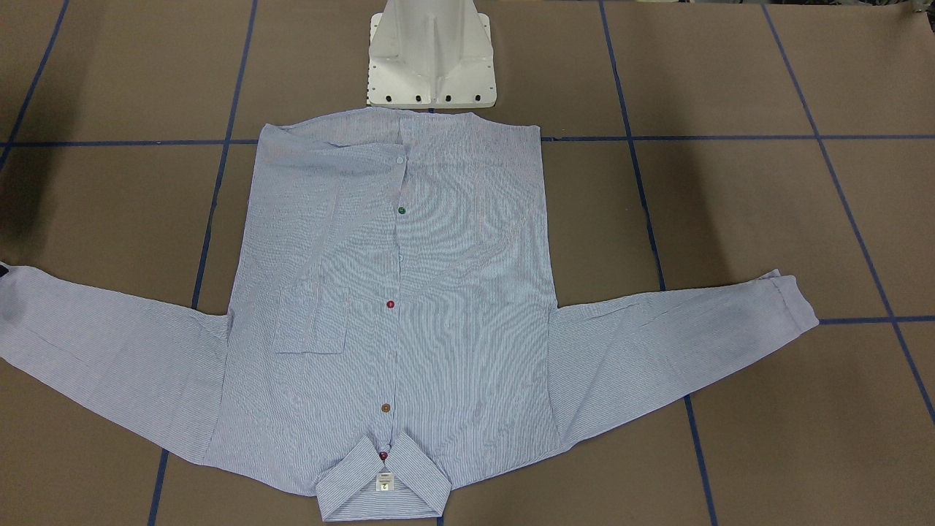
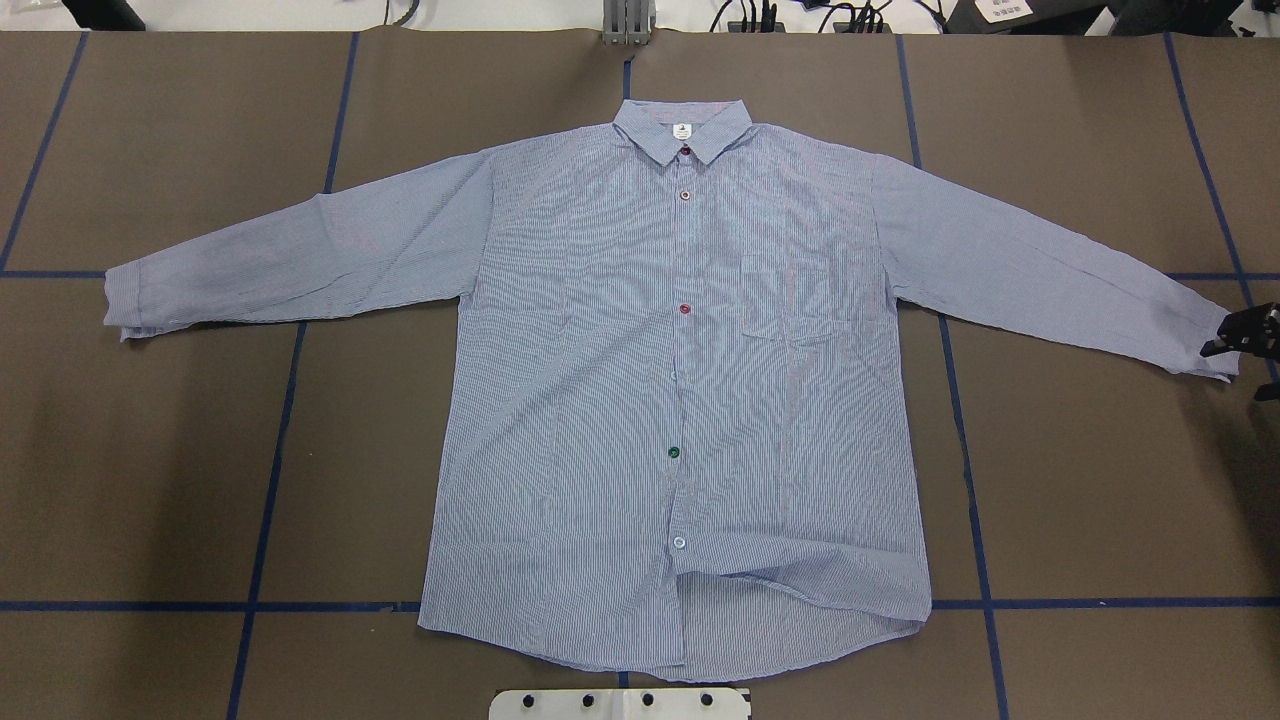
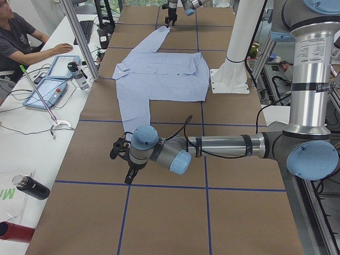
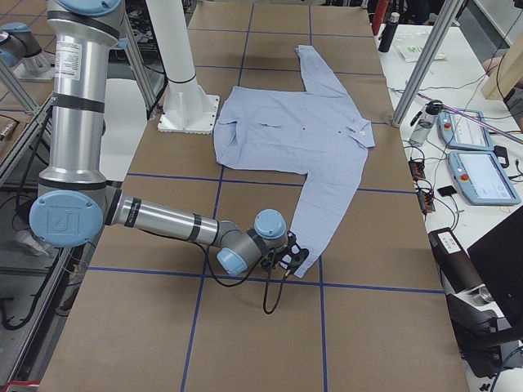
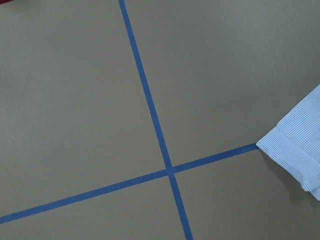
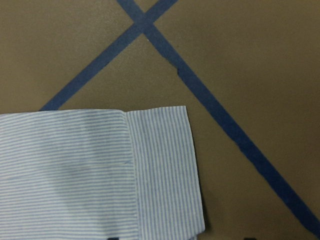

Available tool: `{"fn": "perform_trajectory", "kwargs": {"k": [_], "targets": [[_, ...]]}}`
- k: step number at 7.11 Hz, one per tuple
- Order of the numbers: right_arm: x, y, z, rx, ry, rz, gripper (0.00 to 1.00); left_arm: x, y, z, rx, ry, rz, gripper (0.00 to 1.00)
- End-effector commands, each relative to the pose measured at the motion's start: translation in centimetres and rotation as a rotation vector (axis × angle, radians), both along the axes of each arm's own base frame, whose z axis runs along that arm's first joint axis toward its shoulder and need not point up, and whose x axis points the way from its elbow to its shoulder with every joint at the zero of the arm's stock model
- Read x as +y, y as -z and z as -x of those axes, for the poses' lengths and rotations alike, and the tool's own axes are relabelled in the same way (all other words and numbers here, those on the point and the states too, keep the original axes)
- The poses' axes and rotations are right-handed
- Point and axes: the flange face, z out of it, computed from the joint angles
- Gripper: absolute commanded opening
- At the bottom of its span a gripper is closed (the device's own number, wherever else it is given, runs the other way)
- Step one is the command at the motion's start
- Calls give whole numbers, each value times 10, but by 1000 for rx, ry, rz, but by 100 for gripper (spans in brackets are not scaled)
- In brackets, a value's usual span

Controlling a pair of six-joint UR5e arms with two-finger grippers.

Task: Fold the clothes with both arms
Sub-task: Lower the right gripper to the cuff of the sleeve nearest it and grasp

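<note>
Overhead exterior: one striped shirt (image 2: 640, 400) lies flat, buttons up, on the table (image 2: 200, 480), both sleeves out; the right gripper (image 2: 1240, 362) stands spread at one cuff. Exterior left: the left gripper (image 3: 122, 166) hangs near the other cuff; it is open.

Shirt label unreadable: the small white label (image 1: 385, 481) in the collar (image 1: 350, 489) of the light blue-and-white pinstriped button-up shirt (image 1: 453, 292) bears a dark mark and print too fine to read. A white printed sticker (image 3: 311, 50) on the silver-grey left arm (image 3: 223, 146) is equally illegible. A white sheet (image 3: 13, 210) on the side bench (image 3: 21, 149) shows one cut-off green letter, seemingly M.
</note>
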Motion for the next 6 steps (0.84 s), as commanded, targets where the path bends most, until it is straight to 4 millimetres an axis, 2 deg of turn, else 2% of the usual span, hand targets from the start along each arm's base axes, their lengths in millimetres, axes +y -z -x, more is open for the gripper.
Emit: {"fn": "perform_trajectory", "kwargs": {"k": [1,3,5,6], "targets": [[-3,-1,1,16,-8,-9,82,0,0,0,-3,0,-1,99],[-4,-4,5,22,-3,-8,82,0,0,0,-3,0,-1,99],[-6,-3,6,22,-2,-8,71,0,0,0,-3,-1,-2,99],[-5,-4,6,22,-3,-5,55,0,1,0,-3,-1,-4,99]]}}
